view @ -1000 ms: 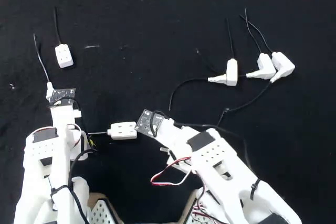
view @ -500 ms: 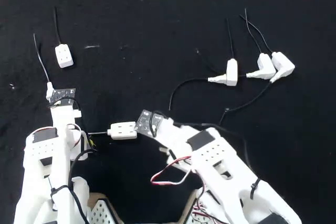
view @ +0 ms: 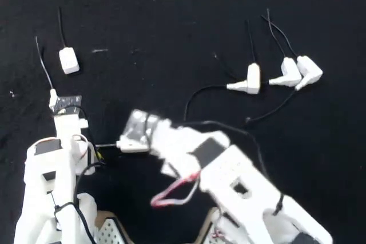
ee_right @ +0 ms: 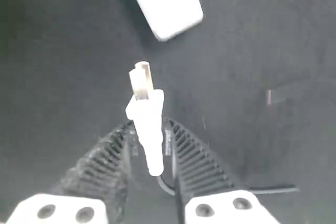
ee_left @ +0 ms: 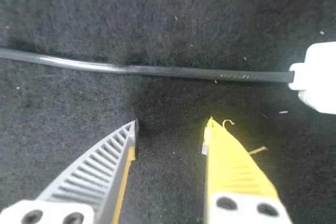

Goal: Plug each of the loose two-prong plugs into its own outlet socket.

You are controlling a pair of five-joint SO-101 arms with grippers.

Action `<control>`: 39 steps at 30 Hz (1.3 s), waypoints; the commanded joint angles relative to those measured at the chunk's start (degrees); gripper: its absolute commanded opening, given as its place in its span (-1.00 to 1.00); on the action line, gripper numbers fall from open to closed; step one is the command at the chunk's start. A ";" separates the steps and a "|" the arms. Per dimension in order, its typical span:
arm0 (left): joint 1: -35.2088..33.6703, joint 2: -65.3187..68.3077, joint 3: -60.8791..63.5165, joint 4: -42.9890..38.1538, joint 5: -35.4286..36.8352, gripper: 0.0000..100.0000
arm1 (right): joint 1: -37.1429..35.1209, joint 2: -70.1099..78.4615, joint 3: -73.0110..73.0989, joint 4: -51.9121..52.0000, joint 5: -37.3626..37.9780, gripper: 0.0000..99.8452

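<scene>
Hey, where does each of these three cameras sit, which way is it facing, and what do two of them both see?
High view: fixed above, looking down on the black table; both white arms show, with left gripper and right gripper.
Left wrist view: on the left wrist, facing down at a black cable; its own open fingers show.
Right wrist view: on the right wrist, facing a white socket; its gripper, shut on a two-prong plug, shows.
Shared: high and right wrist views both show that socket.
</scene>
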 commanded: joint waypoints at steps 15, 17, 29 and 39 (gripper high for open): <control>11.65 -28.04 -0.75 -2.64 13.19 -0.58 | -2.64 -11.47 15.60 -29.36 -4.84 -0.98; 14.20 -32.35 1.19 -2.64 14.07 -0.58 | -1.32 -11.56 17.10 -31.21 -7.65 -0.98; 21.93 -61.10 11.82 3.08 14.15 -0.58 | 2.55 -11.30 21.41 -41.58 -16.00 -0.98; 22.20 -60.48 10.95 3.69 14.15 -0.58 | 2.20 -11.30 20.18 -38.51 -15.82 -0.98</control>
